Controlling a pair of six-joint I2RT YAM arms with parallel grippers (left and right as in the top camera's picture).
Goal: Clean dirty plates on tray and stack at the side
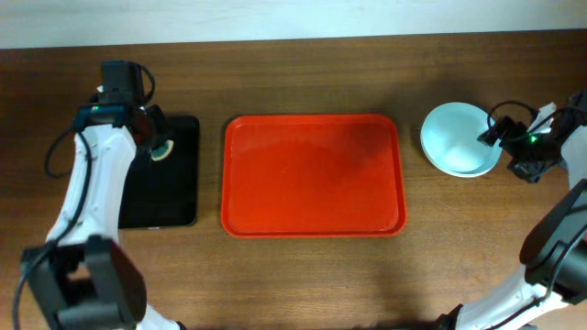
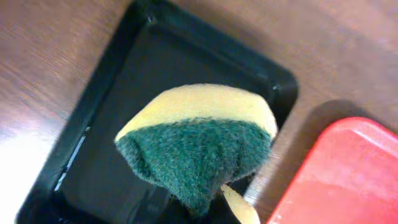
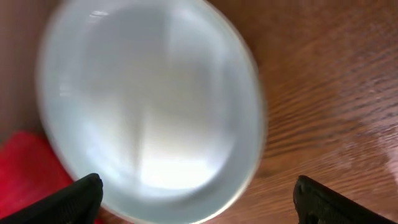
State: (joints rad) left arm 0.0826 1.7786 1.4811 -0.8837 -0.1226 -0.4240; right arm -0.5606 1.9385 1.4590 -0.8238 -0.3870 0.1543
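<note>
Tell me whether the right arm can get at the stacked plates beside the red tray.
Probably yes: the right gripper sits open at the rim of the plates, and nothing lies between.

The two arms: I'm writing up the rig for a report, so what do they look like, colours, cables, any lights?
The left arm and right arm both have white link shells with black joints and black wrist units. Thin black cables loop beside them. A small green light glows at the right wrist. The right arm's fingers are black.
</note>
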